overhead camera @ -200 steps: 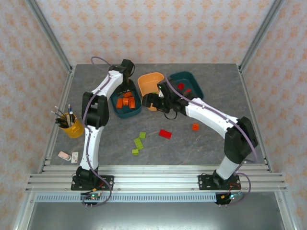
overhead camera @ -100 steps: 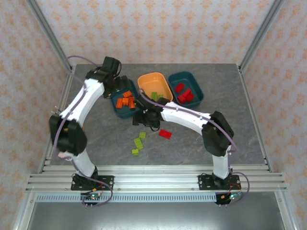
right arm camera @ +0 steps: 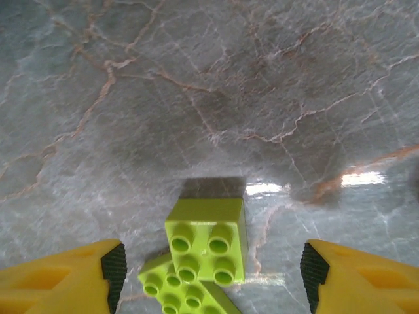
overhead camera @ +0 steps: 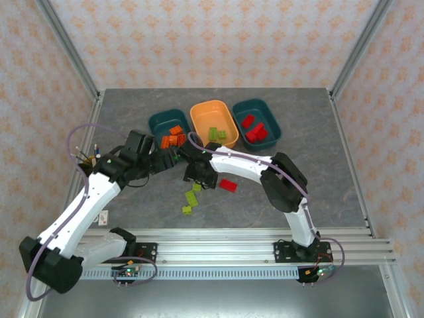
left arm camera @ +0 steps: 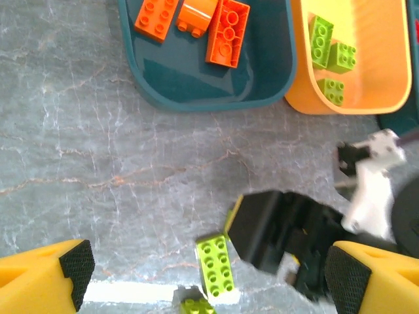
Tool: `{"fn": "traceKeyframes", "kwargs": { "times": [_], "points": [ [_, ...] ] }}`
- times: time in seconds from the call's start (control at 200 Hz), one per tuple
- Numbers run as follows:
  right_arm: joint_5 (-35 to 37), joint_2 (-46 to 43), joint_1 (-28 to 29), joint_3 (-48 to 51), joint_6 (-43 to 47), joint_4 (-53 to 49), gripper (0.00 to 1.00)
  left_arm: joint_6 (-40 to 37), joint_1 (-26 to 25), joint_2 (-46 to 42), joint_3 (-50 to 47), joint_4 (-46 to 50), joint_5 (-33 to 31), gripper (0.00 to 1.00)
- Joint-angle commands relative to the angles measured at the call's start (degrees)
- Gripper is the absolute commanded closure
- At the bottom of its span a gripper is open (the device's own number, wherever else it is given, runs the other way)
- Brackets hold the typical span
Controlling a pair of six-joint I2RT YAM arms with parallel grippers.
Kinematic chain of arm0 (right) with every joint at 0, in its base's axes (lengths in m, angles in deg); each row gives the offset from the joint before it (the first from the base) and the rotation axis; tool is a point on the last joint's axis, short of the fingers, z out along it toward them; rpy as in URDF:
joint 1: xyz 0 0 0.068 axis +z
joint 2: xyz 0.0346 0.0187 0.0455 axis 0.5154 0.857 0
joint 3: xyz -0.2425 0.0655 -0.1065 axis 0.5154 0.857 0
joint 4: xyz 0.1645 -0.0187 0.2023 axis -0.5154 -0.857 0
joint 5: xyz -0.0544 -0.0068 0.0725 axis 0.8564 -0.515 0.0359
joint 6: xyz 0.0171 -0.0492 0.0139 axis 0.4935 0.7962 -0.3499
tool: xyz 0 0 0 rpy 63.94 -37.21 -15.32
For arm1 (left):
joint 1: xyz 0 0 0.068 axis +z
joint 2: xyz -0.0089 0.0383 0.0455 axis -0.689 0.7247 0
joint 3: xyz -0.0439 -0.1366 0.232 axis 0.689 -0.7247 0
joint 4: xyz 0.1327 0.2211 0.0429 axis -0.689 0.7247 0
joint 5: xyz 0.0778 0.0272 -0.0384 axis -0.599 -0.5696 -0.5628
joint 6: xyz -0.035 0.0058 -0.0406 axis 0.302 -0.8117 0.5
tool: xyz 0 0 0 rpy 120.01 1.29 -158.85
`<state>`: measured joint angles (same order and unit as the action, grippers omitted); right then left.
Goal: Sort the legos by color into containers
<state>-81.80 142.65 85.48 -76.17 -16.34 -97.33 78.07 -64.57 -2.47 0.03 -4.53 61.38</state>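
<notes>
The right gripper (right arm camera: 211,269) is positioned over the counter (right arm camera: 196,98), jaws spread wide, with a lime brick (right arm camera: 208,239) lying between them (a second lime brick (right arm camera: 175,293) touches it). The left gripper (left arm camera: 209,265) is likewise held wide, empty, near the teal tray (left arm camera: 196,82).

You have two teal trays (overhead camera: 164,121), one orange tray (overhead camera: 209,114), at least three orange bricks (left arm camera: 227,31) in one teal tray, about three red bricks (overhead camera: 257,132) in the other, three green bricks (left arm camera: 321,40) in the orange tray, three loose green bricks (overhead camera: 191,197), one loose red brick (overhead camera: 228,185).
</notes>
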Motion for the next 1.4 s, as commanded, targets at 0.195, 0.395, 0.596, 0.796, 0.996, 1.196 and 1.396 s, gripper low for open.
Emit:
{"fn": "traceKeyframes", "kwargs": {
  "times": [0.195, 0.395, 0.596, 0.796, 0.996, 1.196, 1.396],
  "points": [
    [2.01, 4.14, 0.45, -3.38, -3.53, -2.6, 0.35, 1.9, -0.37, -12.51, -5.05, 5.55, 0.79, 0.06],
    [1.02, 5.56, 0.57, -3.77, -4.43, -2.08, 0.45, 3.07, -0.39, -15.86, -7.3, 7.01, 1.59, 0.06],
    [-0.08, 5.62, 0.74, -3.86, -5.85, -1.88, 0.52, 2.64, -0.42, -16.18, -7.09, 6.84, 1.76, 0.06],
    [-1.03, 6.13, 0.79, -4.21, -5.68, -2.5, 0.49, 2.62, -0.43, -15.72, -7.8, 6.16, 2.12, 0.06],
    [-0.87, 6.22, 0.76, -4.24, -5.43, -2.93, 0.7, 2.55, -0.43, -15.19, -7.92, 5.21, 2.71, 0.06],
    [3.45, 4.18, 0.64, -8.64, -1.51, -7.84, 0.75, 1.33, -0.43, -14.43, -7.86, 2.6, 5.8, 0.06],
    [9.06, -2.4, -2.39, -10.98, 3.11, -12.11, 0.76, -0.12, -0.54, -11.69, -4.76, -0.5, 8.71, 0.06]
  ]
}}
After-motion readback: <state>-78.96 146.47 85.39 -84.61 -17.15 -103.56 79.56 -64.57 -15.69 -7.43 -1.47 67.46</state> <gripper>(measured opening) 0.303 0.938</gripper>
